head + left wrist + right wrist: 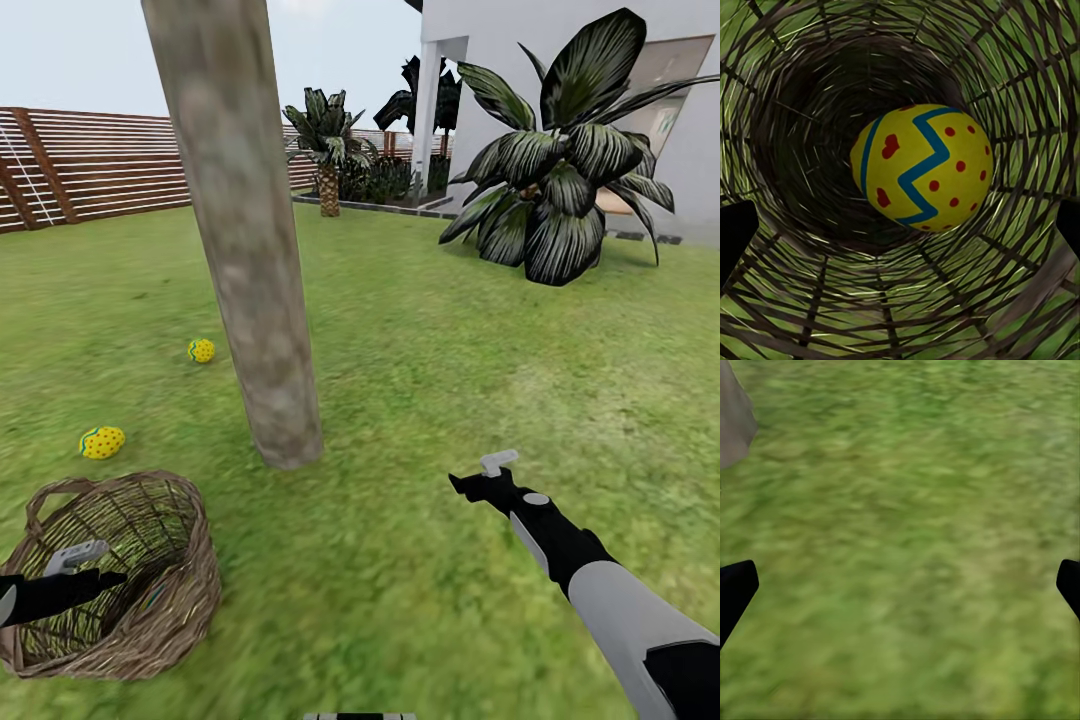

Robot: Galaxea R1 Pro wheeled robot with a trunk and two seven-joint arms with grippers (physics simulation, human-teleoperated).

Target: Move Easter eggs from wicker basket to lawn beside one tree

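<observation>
The left end effector [95,565], fingers spread wide and empty, hangs inside the wicker basket [190,590]; the last egg [922,166] lies straight ahead, deeper in that basket.

egg [924,166]: yellow, red dots, blue zigzag | lies deep in wicker basket [802,300] | claw tips apparently spread wide

The basket [150,610] is brown woven wicker, rough and open-meshed, with grass showing through its walls. The egg [922,166] inside it looks smooth and slightly glossy, painted yellow with red dots and a blue zigzag. The trunk [250,250] has mottled grey-brown, matt bark. The lawn [450,350] is short, matt grass. The fence [90,165] is slatted brown wood.
</observation>
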